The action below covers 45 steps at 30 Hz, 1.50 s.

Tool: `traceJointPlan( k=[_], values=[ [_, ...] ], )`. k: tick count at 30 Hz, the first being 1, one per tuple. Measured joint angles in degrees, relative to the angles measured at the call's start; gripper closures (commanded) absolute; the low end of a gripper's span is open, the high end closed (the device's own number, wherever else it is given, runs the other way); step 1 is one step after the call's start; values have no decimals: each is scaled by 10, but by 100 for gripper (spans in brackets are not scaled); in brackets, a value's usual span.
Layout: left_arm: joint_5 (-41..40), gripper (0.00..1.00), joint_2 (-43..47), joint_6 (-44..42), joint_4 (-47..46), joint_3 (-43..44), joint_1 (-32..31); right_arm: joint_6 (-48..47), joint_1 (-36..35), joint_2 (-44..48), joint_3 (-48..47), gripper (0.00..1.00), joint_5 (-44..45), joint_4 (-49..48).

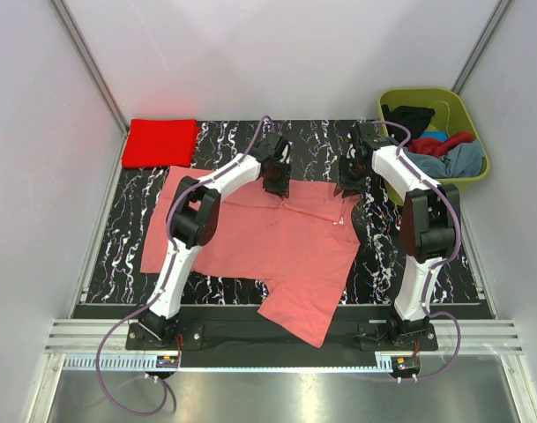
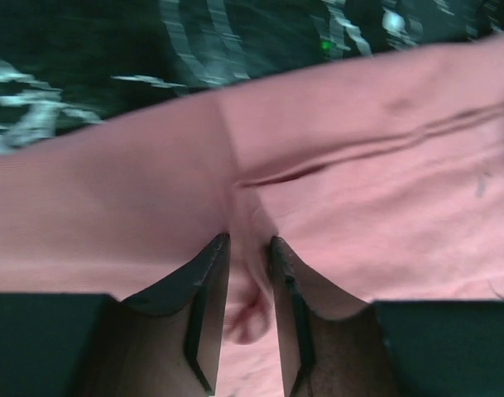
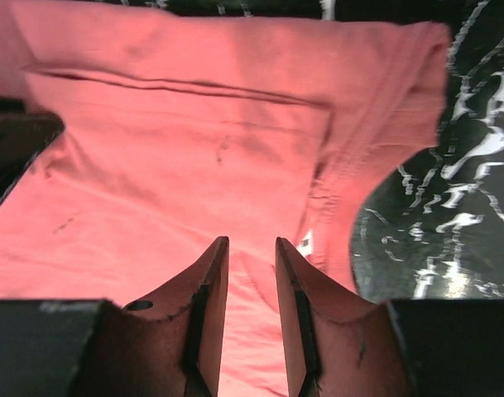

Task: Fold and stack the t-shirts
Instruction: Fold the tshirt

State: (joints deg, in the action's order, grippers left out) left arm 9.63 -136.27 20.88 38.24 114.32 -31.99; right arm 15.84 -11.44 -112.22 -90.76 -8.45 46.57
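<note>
1. Top view. The salmon pink t-shirt (image 1: 277,247) lies spread over the middle of the black marbled table (image 1: 118,256), with one corner trailing off the near edge at 6 o'clock. A bright red t-shirt (image 1: 160,143), already folded, sits at 10 o'clock. The olive tub (image 1: 424,92) at 2 o'clock holds a heap of black, dark red and grey-blue shirts. Both arms reach forward with elbows raised and wrists tipped down. The left gripper (image 1: 277,183) is at the pink shirt's far part and the right gripper hovers above the shirt, either side of 12 o'clock.

2. Left wrist view. The left gripper (image 2: 248,265) has its jaws drawn close, and a small pucker of the pink shirt (image 2: 359,190) bulges between them. I read that as cloth pressed up between the jaws, not gripped. A seam crease runs off toward 2 o'clock.

3. Right wrist view. The right gripper (image 3: 252,273) has its jaws parted by a narrow slot over the shirt (image 3: 152,165), near the collar curve and a white label (image 3: 305,242) at 3 o'clock. No cloth is caught in them.

4. Handling, as a judgement. The cloth is light and limp, so it will sag and drag rather than hold its shape. It is best pinched at the hems or shoulder seams, with both hands level.
</note>
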Motion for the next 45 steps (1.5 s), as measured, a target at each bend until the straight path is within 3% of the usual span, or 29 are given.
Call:
traceJointPlan(
  k=[11, 20, 28, 36, 40, 45],
  values=[
    [-12, 57, 0, -3, 13, 4, 16, 25, 0, -34, -31, 66, -46, -5],
    [-10, 58, 47, -10, 42, -29, 36, 45, 2, -97, -78, 85, 18, -9],
    [-5, 60, 220, -10, 15, -146, 153, 52, 3, -132, -106, 89, 102, -23],
    [13, 62, 158, 1, -26, -171, 290, 50, 4, -174, -133, 88, 162, -19],
    [9, 62, 129, 0, -23, -185, 319, 47, 4, -205, -183, 87, 177, -7],
    [-1, 59, 158, -11, -24, -218, 322, 31, 4, -268, -291, 81, 214, 25]
  ],
)
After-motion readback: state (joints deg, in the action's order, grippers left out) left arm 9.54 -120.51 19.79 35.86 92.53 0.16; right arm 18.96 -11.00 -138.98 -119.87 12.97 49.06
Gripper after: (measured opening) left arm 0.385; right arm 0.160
